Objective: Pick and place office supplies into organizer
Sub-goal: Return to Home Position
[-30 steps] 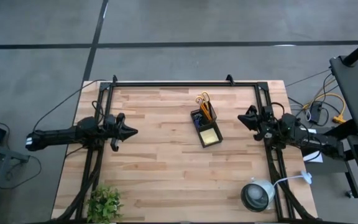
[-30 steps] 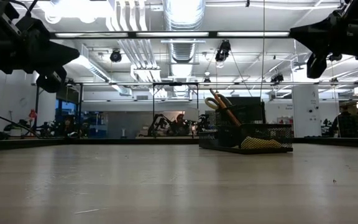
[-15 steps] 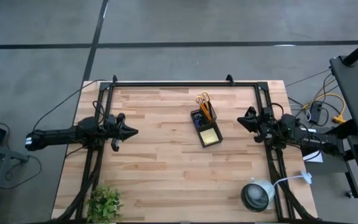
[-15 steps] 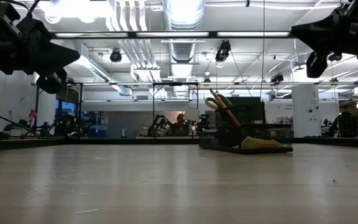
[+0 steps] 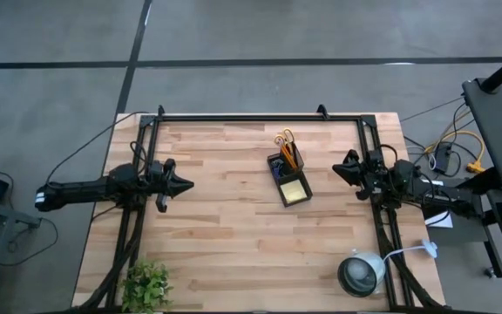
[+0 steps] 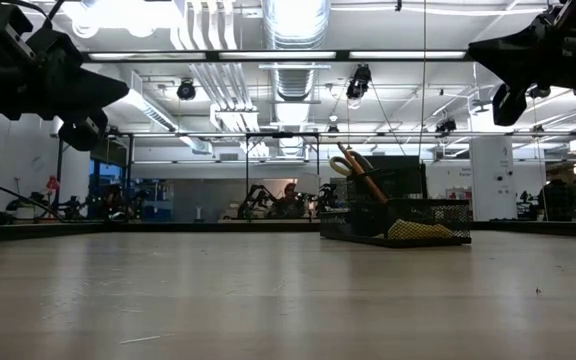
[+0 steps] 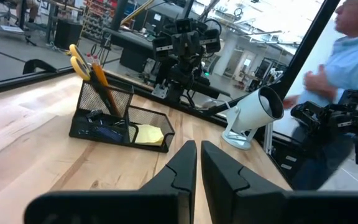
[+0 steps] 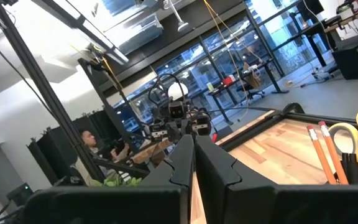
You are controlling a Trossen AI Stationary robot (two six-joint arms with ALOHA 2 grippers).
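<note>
No movement noted against half-second earlier: arms parked at table [image 5: 225, 235] sides. Left gripper [image 5: 184, 184], right gripper [image 5: 338, 168] seen clenched, empty. Sticky-note pad [image 5: 294, 189], scissors [image 5: 284, 138] contained in organizer [image 6: 438, 210], centre. Task judged complete.

1 organizer [image 6: 438, 211], 1 scissors [image 5: 284, 138], 2 pencils [image 8: 314, 151], 1 sticky-note pad [image 5: 294, 190], 1 lamp [image 5: 361, 274], 1 plant [image 5: 146, 284]

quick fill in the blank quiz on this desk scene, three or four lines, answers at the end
1. In the organizer, the sticky-note pad in the lower section is coloured ___.
2. The scissors stand with their handles pointing ___.
3. The plant sits at the table corner nearest the left gripper; the ___ sits nearest the right gripper.
Missing: yellow; up; lamp
</note>
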